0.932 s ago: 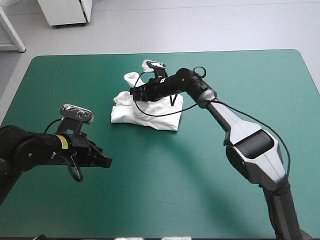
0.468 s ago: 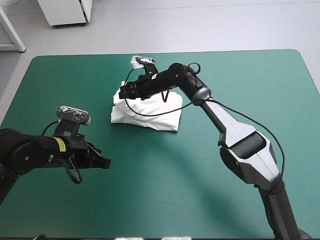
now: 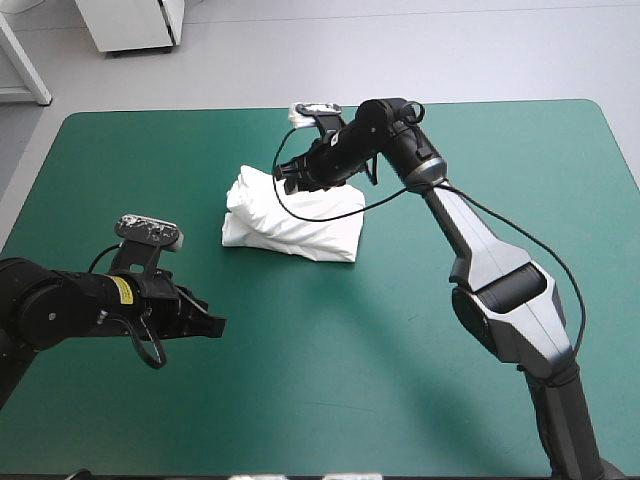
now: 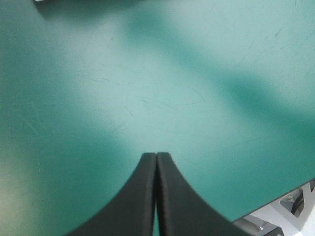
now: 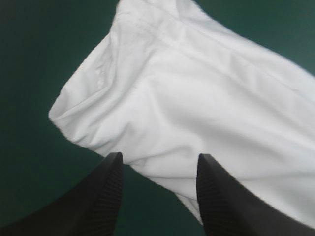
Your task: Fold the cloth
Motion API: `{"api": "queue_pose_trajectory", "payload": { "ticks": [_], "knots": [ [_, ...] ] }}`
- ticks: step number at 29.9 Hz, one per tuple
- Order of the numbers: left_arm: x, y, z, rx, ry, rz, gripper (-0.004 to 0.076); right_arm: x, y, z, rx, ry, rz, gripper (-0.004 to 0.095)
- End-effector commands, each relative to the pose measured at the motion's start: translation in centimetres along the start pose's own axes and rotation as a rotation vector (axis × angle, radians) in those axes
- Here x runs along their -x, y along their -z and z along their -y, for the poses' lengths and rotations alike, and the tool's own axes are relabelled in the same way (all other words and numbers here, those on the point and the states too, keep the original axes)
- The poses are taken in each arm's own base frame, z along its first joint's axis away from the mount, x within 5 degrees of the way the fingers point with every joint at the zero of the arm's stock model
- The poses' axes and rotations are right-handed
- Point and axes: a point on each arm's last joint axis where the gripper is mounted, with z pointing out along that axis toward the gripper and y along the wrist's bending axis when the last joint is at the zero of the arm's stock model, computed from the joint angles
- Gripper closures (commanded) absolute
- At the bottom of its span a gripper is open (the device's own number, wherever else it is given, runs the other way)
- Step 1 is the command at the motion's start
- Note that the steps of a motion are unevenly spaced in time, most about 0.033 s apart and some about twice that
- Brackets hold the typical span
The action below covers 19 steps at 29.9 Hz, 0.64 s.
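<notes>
The white T-shirt (image 3: 290,222) lies as a folded bundle on the teal-green cover, left of the table's middle. My right gripper (image 3: 286,181) hovers over the bundle's far edge. In the right wrist view that gripper (image 5: 159,167) is open, with nothing between its black fingers (image 5: 109,177), and the T-shirt (image 5: 197,93) spreads just ahead of and under it. My left gripper (image 3: 207,325) is near the table's front left, well apart from the bundle. In its own view this gripper (image 4: 156,156) is shut, its fingers meeting in one arch over bare cover.
Bare teal-green cover (image 3: 420,340) stretches in front of and to the right of the bundle. The table's near edge (image 4: 275,204) shows beside my left gripper.
My right gripper swept left across the bundle, then drew back to the right and now stands open. The white flap that stuck out at the far side now lies on the bundle. The left arm barely moved.
</notes>
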Motion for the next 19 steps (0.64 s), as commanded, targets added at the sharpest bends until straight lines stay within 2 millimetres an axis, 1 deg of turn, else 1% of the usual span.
{"api": "queue_pose_trajectory", "payload": {
  "ticks": [1,3,5,10,12,15,17,19],
  "knots": [
    [-0.2,1.0,0.4,-0.031,0.016,-0.001,0.0733,1.1,7.2,-1.9,-0.036,0.045,0.153,0.0463],
    [-0.2,1.0,0.4,-0.037,0.018,0.0,0.0733,0.9,8.2,-1.4,-0.087,0.045,0.155,0.0463],
    [-0.2,1.0,0.5,-0.044,0.019,-0.001,0.0733,0.2,8.7,-0.6,-0.131,0.032,0.13,0.0463],
    [-0.2,1.0,0.5,-0.046,0.02,-0.002,0.0733,-3.1,9.0,1.7,-0.214,-0.031,0.0,0.0463],
    [-0.2,1.0,0.5,-0.046,0.02,-0.002,0.0733,-4.1,8.8,2.4,-0.224,-0.029,-0.009,0.0463],
    [-0.2,1.0,0.5,-0.046,0.02,-0.002,0.0733,-4.2,8.5,3.3,-0.211,-0.057,0.039,0.0463],
    [-0.2,1.0,0.5,-0.048,0.021,-0.002,0.0733,-4.0,7.7,4.3,-0.205,-0.078,0.045,0.0461],
    [-0.2,1.0,0.6,-0.052,0.022,-0.002,0.0733,-3.9,6.5,5.3,-0.178,-0.091,0.03,0.046]
  ]
}}
